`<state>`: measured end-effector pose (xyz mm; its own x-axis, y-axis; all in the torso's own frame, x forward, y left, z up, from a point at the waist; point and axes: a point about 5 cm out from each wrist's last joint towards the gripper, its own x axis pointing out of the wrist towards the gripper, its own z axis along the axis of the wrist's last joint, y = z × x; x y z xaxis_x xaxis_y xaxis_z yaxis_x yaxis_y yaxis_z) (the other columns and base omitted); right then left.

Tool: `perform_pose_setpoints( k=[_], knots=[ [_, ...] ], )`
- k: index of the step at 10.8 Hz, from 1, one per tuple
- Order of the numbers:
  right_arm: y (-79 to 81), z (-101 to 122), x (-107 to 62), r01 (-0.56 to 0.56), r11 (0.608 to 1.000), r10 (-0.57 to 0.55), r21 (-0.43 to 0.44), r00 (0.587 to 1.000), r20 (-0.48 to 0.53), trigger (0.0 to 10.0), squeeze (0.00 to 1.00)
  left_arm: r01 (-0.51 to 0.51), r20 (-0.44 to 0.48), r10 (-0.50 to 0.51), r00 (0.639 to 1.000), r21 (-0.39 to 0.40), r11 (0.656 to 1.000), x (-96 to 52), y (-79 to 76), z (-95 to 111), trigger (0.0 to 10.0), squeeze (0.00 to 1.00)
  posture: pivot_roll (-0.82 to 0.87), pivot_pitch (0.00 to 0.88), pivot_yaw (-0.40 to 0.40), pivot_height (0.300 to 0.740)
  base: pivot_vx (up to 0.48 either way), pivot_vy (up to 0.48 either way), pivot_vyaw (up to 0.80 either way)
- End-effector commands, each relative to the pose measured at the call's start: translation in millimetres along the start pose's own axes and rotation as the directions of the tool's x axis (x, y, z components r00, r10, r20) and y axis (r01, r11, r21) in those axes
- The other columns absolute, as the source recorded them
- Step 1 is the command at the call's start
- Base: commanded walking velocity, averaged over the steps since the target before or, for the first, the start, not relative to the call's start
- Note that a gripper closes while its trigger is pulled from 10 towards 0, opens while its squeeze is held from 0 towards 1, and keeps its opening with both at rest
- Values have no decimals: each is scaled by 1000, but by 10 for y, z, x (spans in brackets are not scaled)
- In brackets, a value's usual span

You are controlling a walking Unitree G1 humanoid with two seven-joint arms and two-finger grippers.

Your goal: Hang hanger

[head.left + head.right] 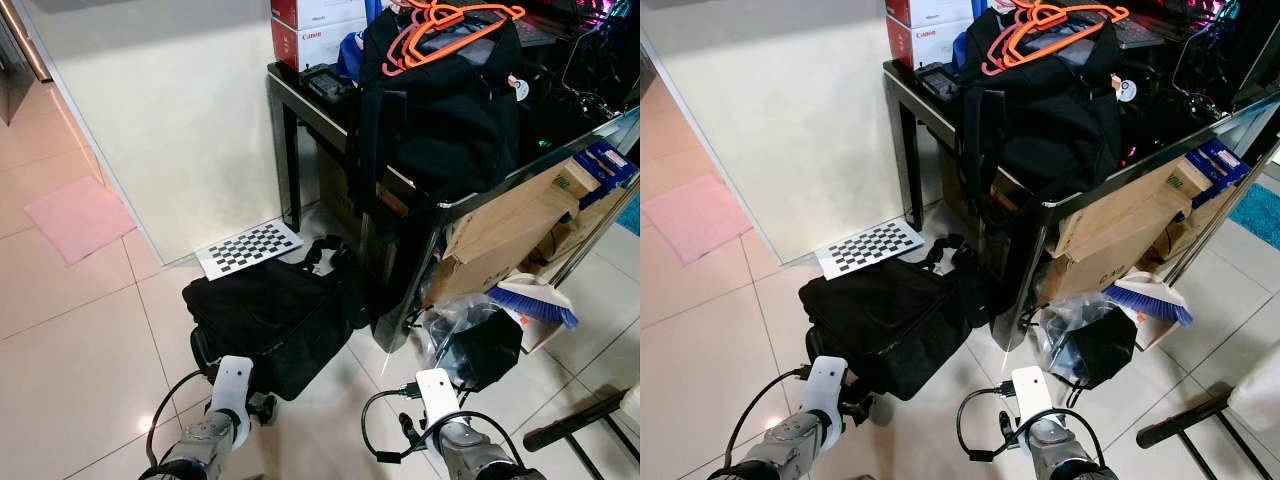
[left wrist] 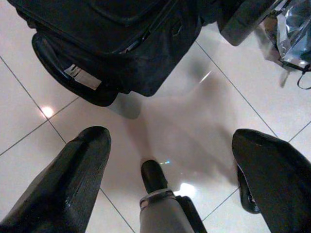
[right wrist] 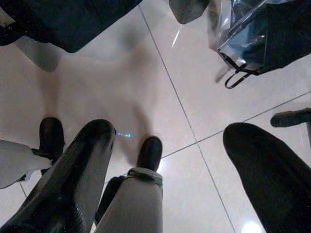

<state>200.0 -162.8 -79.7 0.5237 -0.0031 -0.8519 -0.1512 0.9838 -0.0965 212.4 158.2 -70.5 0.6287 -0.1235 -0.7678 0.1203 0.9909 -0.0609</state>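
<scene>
Top of frame: orange hangers (image 1: 450, 25) lying on a black bag (image 1: 440, 100) on the surface (image 1: 290, 85). Lower frame: left gripper (image 2: 170, 160) and right gripper (image 3: 167, 160) wide open, empty, above floor tiles (image 1: 80, 330).

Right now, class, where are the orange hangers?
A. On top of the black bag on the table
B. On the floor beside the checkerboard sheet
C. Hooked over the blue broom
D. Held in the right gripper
A: the orange hangers lie on top of the black bag that sits on the dark table, well above both grippers, whose fingers are open over the floor.
</scene>
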Motion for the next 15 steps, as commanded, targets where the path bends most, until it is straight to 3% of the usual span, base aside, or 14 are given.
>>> perform_pose_setpoints(
  k=[1,2,14,15],
  knots=[
    [-60,1243,-183,-191,960,51,207,842,538,10000,0,38,476,-17,879,-34,999,-112,-10,1046,10000,0,59,0,36,740,0,0,0],
    [-116,1214,-176,-181,960,42,215,848,528,10000,0,44,469,-19,883,-41,998,-99,-44,1037,10000,0,55,0,39,740,0,0,0],
    [-116,1214,-176,-181,960,42,215,848,528,10000,0,44,469,-19,883,-41,998,-99,-44,1037,10000,0,55,0,39,740,0,0,0],
    [-125,748,-53,-134,930,11,343,941,337,10000,0,0,247,52,968,-207,978,19,15,675,10000,0,-58,0,69,740,0,0,0]
  ],
)
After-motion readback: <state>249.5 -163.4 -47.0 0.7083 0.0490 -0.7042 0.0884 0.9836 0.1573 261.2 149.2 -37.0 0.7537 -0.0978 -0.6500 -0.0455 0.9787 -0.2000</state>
